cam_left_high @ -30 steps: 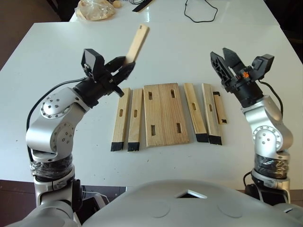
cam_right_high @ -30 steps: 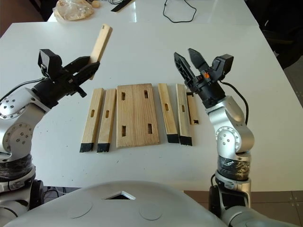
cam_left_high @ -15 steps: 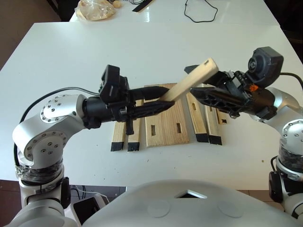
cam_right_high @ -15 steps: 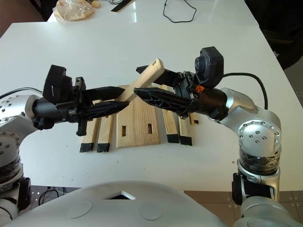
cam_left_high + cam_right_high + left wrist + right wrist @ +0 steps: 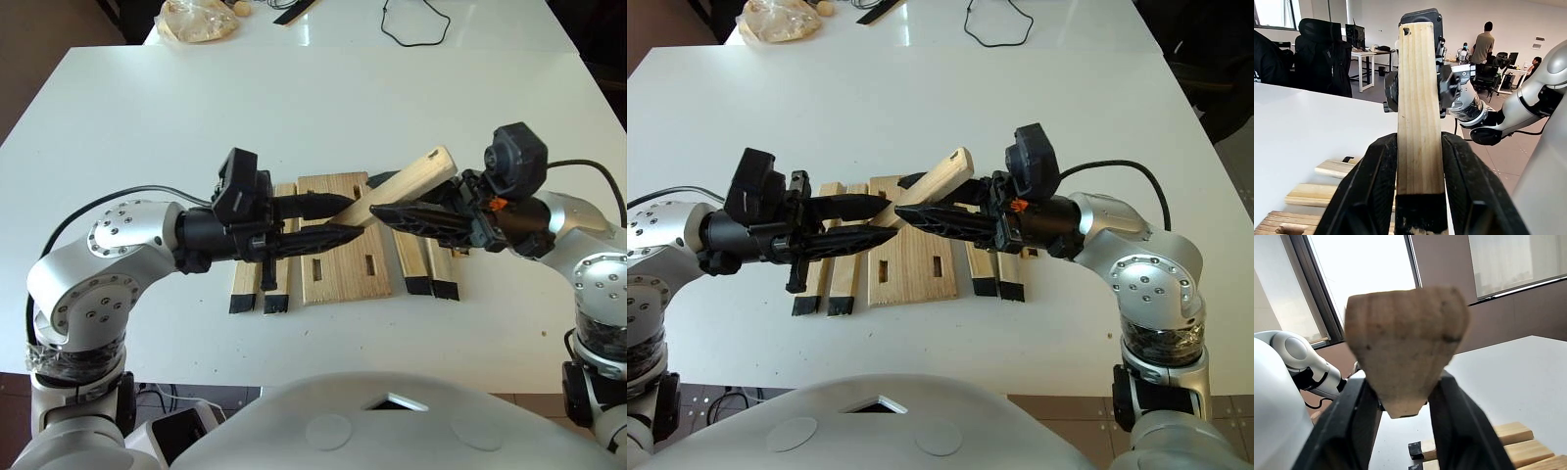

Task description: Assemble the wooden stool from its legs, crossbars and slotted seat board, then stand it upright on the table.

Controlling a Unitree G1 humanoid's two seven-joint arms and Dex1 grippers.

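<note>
Left gripper [image 5: 355,215] clamps bar [image 5: 419,174], right gripper [image 5: 378,194] at its far end, grip can't tell; early left release could drop it onto seat board [image 5: 343,284].

Two white tables: the near white table [image 5: 118,117], and a second table [image 5: 490,24] abutting its far edge, carrying a plastic bag [image 5: 199,18] and a black cable [image 5: 416,22]. Dark floor [image 5: 39,39]. White walls [image 5: 1528,19], black office chairs [image 5: 1322,54], and dark-framed windows [image 5: 1366,279] giving bright daylight.
</note>
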